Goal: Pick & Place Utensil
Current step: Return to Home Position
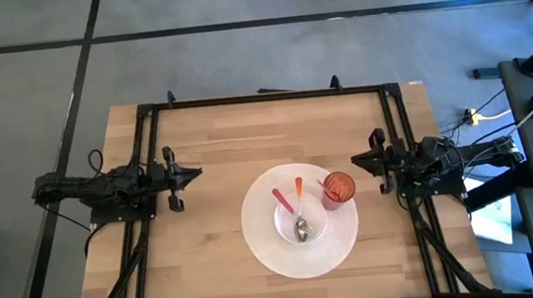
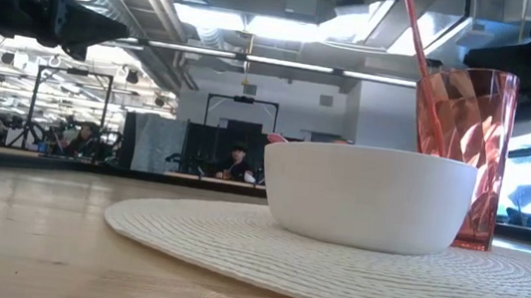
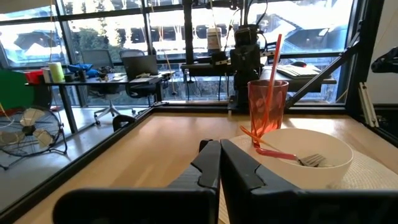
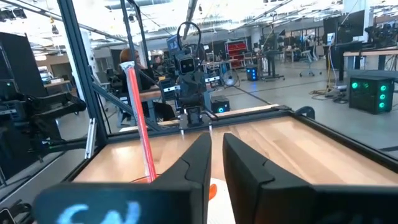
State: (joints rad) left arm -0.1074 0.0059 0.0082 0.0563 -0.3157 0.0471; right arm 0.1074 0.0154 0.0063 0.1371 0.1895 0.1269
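A white bowl (image 1: 299, 223) stands on a round white placemat (image 1: 268, 253) at the table's middle. In the bowl lie two metal utensils, one with a red handle (image 1: 283, 202) and one with an orange handle (image 1: 299, 189); a fork head (image 3: 314, 160) shows in the left wrist view. A red tumbler (image 1: 338, 188) stands on the mat right of the bowl, with a red stick (image 3: 273, 62) leaning in it. My left gripper (image 1: 197, 173) hovers left of the mat, shut and empty. My right gripper (image 1: 355, 162) hovers just right of the tumbler, shut and empty.
A black frame (image 1: 261, 98) runs along the table's far, left and right edges. Bare wooden tabletop (image 1: 206, 136) lies on the far side and to the left of the mat. People sit at desks in the room beyond the table (image 2: 237, 156).
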